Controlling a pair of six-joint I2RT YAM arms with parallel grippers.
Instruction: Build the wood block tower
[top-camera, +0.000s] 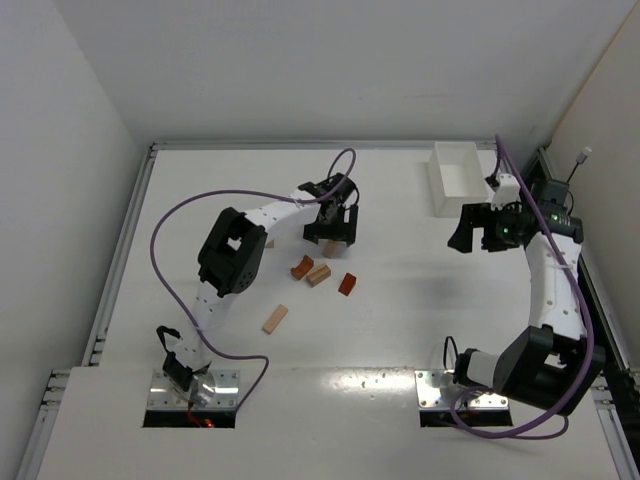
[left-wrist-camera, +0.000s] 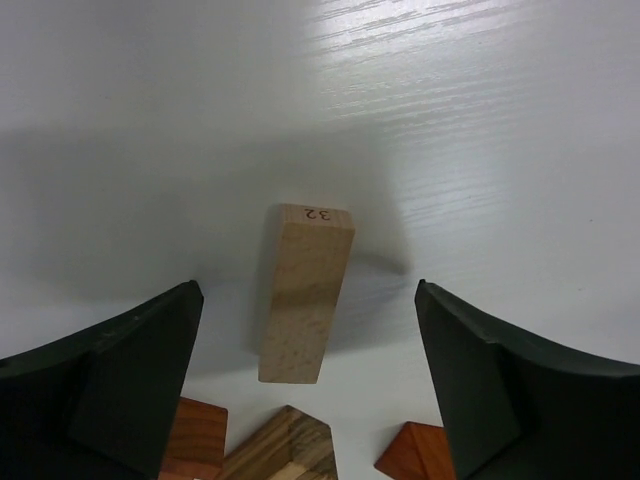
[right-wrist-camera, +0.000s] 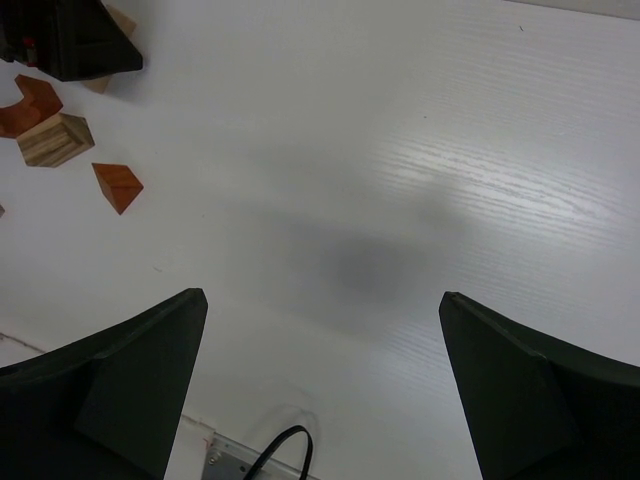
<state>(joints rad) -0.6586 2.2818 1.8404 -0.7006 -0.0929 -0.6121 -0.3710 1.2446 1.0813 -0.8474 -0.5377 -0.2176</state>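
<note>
My left gripper (top-camera: 330, 236) is open over a light tan cuboid block (top-camera: 328, 249). In the left wrist view this block (left-wrist-camera: 305, 300), marked "32", appears to lie flat between the open fingers (left-wrist-camera: 130, 380), touching neither. Just in front lie a reddish-brown block (top-camera: 301, 267), a striped tan block (top-camera: 318, 274) and a red wedge (top-camera: 347, 284). Another tan cuboid (top-camera: 275, 318) lies flat nearer the arm bases. No stack shows. My right gripper (top-camera: 478, 232) is open and empty, held above bare table (right-wrist-camera: 320, 300).
A white rectangular tray (top-camera: 458, 178) stands at the back right, just behind the right gripper. A small tan piece (top-camera: 269, 243) peeks out beside the left arm's forearm. The left arm's purple cable (top-camera: 200, 205) loops over the left side of the table.
</note>
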